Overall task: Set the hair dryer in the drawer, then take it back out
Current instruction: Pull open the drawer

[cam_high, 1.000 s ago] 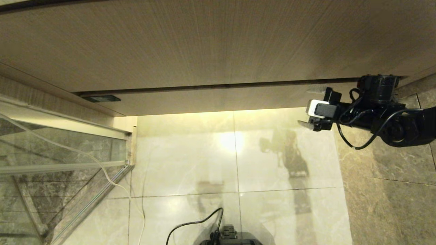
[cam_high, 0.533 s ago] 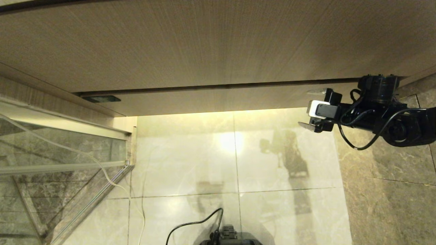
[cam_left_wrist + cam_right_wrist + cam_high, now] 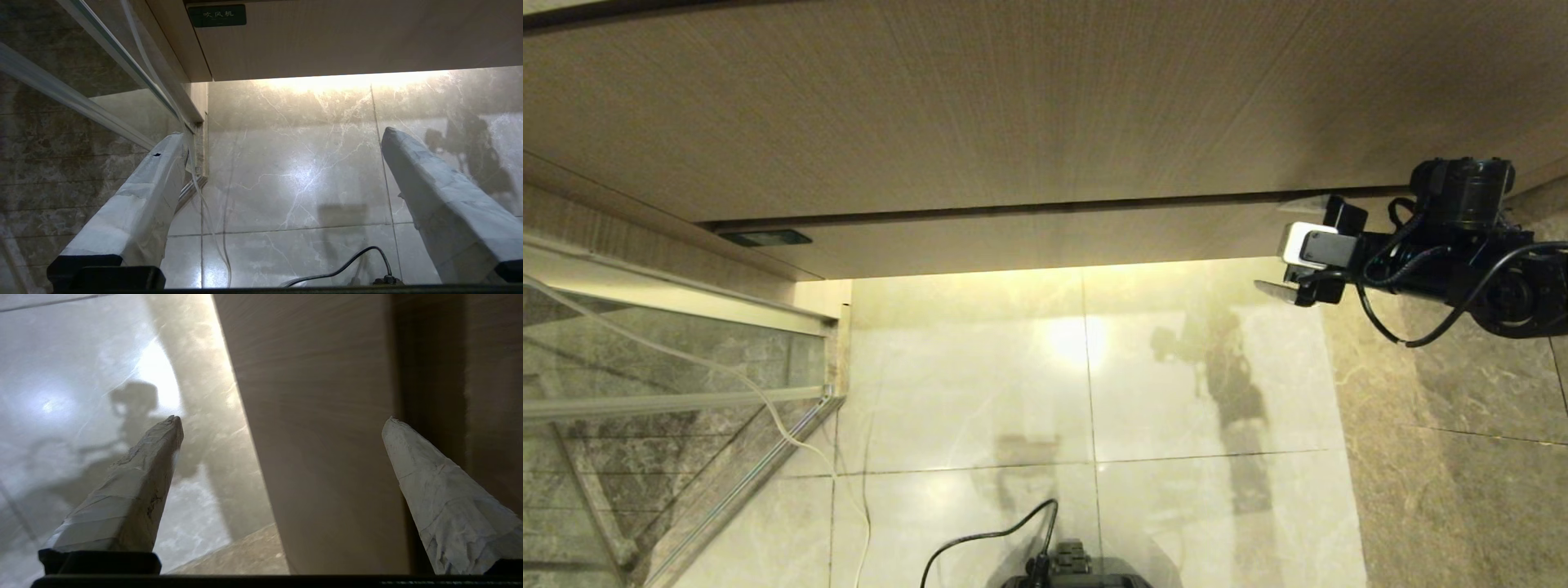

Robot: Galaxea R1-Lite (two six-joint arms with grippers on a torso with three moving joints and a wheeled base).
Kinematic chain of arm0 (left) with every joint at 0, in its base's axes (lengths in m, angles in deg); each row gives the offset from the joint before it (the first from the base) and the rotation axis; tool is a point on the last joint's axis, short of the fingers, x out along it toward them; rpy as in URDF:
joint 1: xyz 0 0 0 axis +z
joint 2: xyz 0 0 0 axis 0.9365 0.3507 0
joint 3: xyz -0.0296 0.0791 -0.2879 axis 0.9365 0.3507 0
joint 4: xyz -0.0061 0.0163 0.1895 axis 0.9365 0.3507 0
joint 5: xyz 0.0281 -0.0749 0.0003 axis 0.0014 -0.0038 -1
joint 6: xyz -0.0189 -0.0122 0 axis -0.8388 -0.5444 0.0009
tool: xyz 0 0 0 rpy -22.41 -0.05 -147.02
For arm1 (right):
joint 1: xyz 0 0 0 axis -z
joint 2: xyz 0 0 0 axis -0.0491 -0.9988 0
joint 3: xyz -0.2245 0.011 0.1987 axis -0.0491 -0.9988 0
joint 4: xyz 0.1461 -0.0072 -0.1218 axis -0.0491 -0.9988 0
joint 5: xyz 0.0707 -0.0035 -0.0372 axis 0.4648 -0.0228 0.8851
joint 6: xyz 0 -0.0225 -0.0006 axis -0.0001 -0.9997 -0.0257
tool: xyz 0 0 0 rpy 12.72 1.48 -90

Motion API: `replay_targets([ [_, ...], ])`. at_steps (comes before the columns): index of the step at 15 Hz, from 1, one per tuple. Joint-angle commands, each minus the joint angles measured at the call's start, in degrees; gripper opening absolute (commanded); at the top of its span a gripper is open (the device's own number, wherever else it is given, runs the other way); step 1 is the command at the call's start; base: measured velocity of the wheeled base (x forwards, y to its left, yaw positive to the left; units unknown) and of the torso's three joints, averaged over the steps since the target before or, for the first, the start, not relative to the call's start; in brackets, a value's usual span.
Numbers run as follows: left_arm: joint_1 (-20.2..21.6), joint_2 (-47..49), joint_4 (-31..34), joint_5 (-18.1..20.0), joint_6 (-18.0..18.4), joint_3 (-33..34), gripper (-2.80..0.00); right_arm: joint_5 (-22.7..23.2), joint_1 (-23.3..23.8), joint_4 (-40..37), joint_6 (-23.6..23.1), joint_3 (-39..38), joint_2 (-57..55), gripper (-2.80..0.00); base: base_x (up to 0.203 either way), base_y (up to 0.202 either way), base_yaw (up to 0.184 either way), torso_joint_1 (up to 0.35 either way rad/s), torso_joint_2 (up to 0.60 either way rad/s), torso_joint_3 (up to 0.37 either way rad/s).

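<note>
Bathroom: marble floor tiles (image 3: 980, 384), glass partition (image 3: 645, 384), wood-grain vanity (image 3: 1013, 106).

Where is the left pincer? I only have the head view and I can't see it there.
Observer: The left wrist view shows the left pincer open and empty, hanging over the marble floor.
Operator: What is that dark plate at the left end of the drawer?
Observer: In the left wrist view it is a green label on the drawer, printed with three Chinese characters.
Operator: Is the right pincer gripping anything?
Observer: No. The right wrist view shows the right pincer open and empty, with the drawer's wood front seen between its taped fingers.
</note>
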Motion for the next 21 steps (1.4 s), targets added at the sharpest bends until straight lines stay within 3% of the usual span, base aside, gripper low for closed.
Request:
replay_targets([
  [1,0.0,0.0,-0.1,0.0,-0.1,2.3,0.0,0.1,-0.2,-1.7,-0.7,-0.1,2.4,0.0,0.0,0.0,0.0,0.0,0.0,0.0],
  [6,0.0,0.0,-0.1,0.0,0.0,2.3,0.0,-0.2,-2.1,-0.4,-0.1,0.8,2.1,0.0,0.0,0.0,0.0,0.0,0.0,0.0],
  [21,0.0,0.0,-0.1,0.0,0.0,2.3,0.0,-0.1,-2.2,3.1,2.4,2.0,-1.6,0.0,0.0,0.0,0.0,0.0,0.0,0.0],
])
